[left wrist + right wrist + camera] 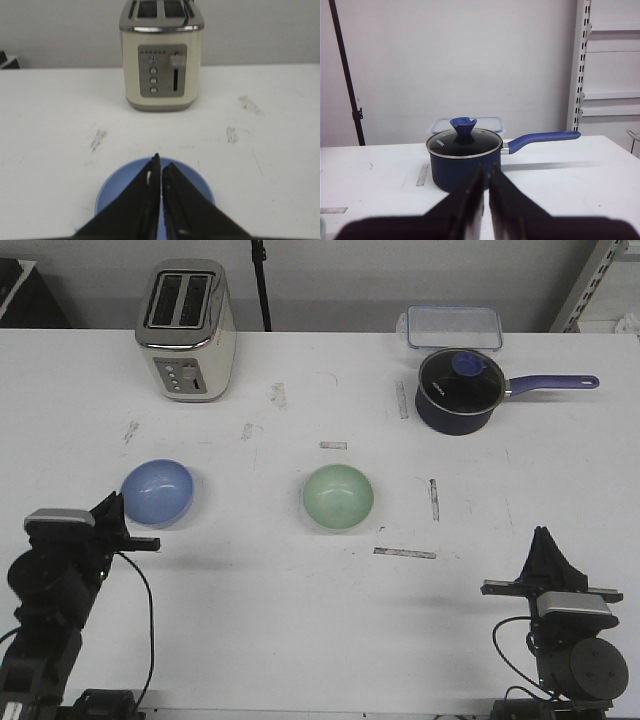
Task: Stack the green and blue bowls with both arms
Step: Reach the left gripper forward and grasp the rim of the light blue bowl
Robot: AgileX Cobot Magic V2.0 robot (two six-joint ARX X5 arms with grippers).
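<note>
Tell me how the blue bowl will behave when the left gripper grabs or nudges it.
The blue bowl looks smooth and glossy, so probably slippery. Its rounded, shallow shape suggests that it may rock or slide if nudged. It looks rigid and light, so the left gripper should lift it easily.

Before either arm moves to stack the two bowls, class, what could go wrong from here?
1. The left gripper is shut just in front of the blue bowl; advancing unopened, it could shove the bowl rather than grasp it.
2. The right gripper is shut and lined up with the saucepan, not the green bowl, so a straight reach would likely meet the wrong item.
</note>
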